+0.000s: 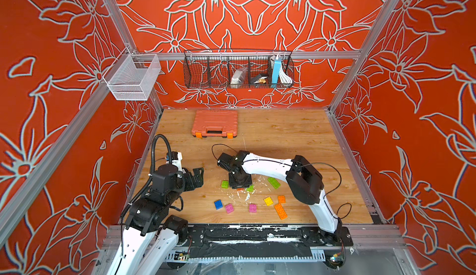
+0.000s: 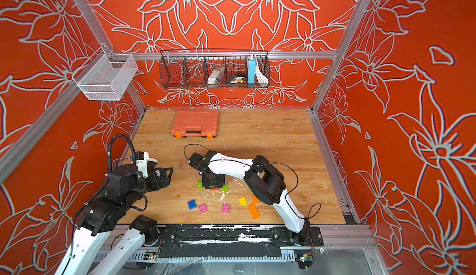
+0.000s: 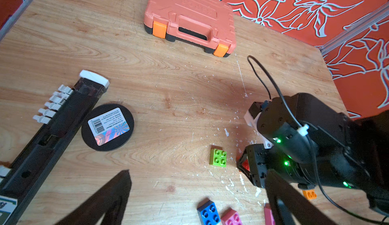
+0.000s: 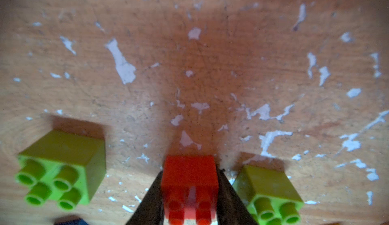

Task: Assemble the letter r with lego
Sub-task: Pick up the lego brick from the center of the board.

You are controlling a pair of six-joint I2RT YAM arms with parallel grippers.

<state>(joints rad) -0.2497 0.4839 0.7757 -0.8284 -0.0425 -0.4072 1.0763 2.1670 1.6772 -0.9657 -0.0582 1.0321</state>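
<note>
Left hand [image 1: 197, 176] at left of surface [image 1: 296, 137], wide open, holding nothing. Right hand [image 1: 240, 183] points down mid-surface. Top views hide its grip; the right wrist view shows fingers [image 4: 152, 194] part open on both sides of the red brick [image 4: 189, 171], which sits on the surface between two square green bricks [image 4: 61, 171] [image 4: 269, 190]. Rest, left to right: one blue brick [image 1: 218, 204], two pink bricks [image 1: 229, 208] [image 1: 253, 208], one yellow brick [image 1: 268, 200], one long green brick [image 1: 273, 182], one long orange brick [image 1: 280, 211], one square orange brick [image 1: 281, 199]. Ten bricks.

The sticker [image 3: 108, 127] on the round black disc [image 3: 90, 141] bears unreadable print.
</note>
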